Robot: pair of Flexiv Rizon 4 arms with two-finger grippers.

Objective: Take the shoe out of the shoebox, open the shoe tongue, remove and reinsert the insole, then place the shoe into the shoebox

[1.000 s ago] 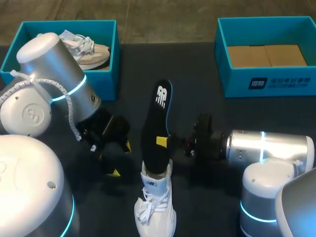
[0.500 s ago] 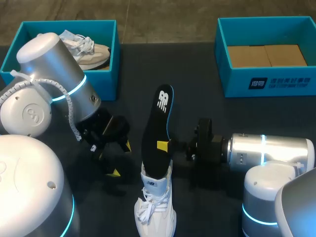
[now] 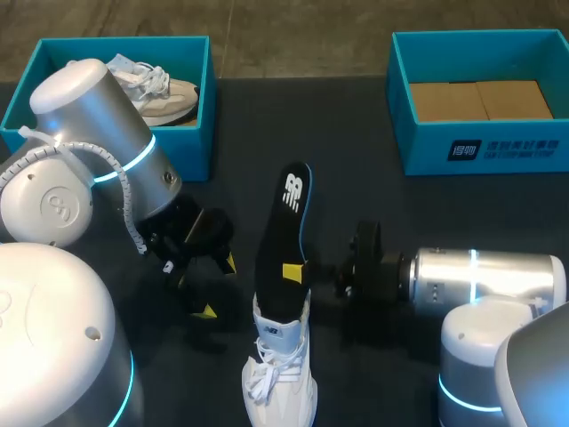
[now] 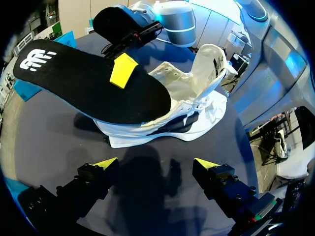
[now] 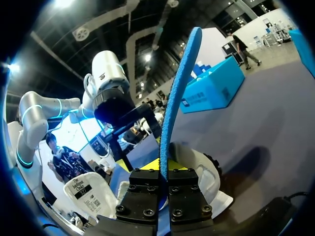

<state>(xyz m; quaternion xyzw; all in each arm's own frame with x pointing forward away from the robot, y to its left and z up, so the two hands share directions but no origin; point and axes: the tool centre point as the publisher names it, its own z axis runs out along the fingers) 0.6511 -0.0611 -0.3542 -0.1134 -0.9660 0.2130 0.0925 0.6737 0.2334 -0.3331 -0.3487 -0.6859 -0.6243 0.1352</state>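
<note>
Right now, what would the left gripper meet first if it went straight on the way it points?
The left gripper would probably hit the white shoe, under the black insole; depth is unclear.

The insole's [image 3: 283,240] lower end is hiding inside the shoe [image 3: 280,382], whose toe is running off the head view's edge.

The black foam insole [image 3: 283,245] carries a white logo printed at its heel end, clear in both the head view and the left wrist view. The open teal cardboard box [image 3: 418,151] on the right has dark print on its front wall: a square emblem beside two lines of characters, too small to make out. The white lace-up shoe [image 3: 280,382] bears a small dark-printed tag on its tongue and dark lettering on the tongue's inner side, the tag reading NB and the lettering including 327. No other numbers are readable.
</note>
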